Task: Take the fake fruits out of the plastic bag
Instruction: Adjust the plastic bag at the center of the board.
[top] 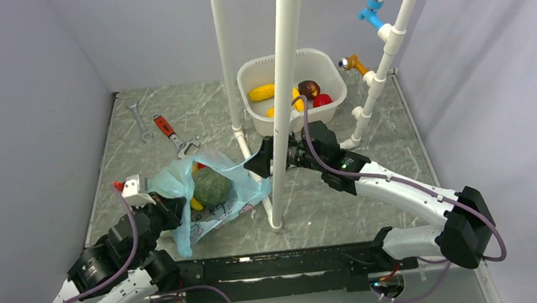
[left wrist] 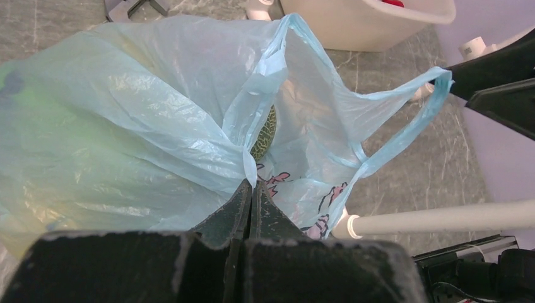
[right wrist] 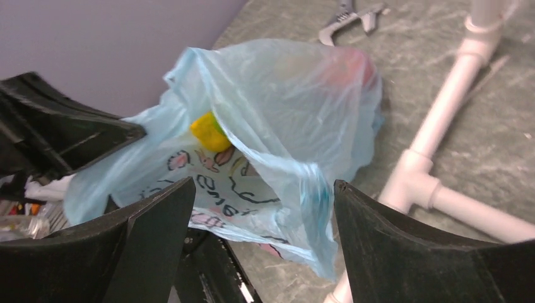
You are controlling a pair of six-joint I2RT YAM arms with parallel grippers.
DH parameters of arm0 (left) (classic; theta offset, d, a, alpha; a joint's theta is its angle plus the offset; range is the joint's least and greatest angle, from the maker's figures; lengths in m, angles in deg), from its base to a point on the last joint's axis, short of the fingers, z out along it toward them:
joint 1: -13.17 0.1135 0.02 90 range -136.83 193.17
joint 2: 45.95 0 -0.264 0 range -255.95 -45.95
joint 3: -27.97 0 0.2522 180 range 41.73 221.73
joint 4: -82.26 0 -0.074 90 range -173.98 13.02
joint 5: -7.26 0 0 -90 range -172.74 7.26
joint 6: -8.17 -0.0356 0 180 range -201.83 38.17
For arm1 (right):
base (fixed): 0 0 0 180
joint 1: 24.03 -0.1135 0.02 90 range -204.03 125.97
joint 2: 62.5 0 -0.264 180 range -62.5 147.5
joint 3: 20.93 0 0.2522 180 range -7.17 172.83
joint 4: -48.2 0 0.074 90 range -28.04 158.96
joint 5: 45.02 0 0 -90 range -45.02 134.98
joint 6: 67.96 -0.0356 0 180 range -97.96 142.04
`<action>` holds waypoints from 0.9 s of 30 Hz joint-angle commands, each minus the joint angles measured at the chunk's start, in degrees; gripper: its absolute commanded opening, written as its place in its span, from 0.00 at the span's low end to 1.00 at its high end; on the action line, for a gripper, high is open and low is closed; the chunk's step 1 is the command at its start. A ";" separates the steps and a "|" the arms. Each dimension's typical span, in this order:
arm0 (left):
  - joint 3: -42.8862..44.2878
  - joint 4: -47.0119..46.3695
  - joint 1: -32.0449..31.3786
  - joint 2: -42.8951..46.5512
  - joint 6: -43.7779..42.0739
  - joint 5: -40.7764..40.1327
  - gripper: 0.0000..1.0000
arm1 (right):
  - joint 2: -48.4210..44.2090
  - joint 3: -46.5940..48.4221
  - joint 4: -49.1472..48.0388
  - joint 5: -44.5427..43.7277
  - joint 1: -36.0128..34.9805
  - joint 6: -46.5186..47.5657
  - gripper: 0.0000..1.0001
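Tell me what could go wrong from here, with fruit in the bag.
1. The left claw pinches only a thin fold of the light blue crinkly plastic bag; a pull may slip or tear it.
2. The bag's loop handle appears to touch the open right claw and could snag as it reaches in.
3. The white upright plastic pipe stands close to the right arm; a swing might hit it.

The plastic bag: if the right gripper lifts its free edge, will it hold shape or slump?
It probably slumps: the plastic bag is thin and crinkled, and it drapes over the green fruit. Pinched in the shut left gripper, it would likely stretch taut from that point rather than lift whole. The rounded fruit may well roll inside as the film shifts.
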 commanded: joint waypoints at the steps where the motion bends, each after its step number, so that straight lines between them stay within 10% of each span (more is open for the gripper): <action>1: -0.55 -4.08 0.09 -0.34 -1.83 2.25 0.00 | 2.54 5.99 -3.52 9.53 -0.12 4.06 0.81; 16: -5.68 -12.45 0.04 -5.42 -1.87 7.93 0.00 | 20.88 14.67 -9.66 28.84 -3.90 7.92 0.68; 27: -6.56 -8.78 0.04 -3.85 1.35 6.69 0.00 | 33.56 15.31 -8.17 17.68 -6.87 10.66 0.62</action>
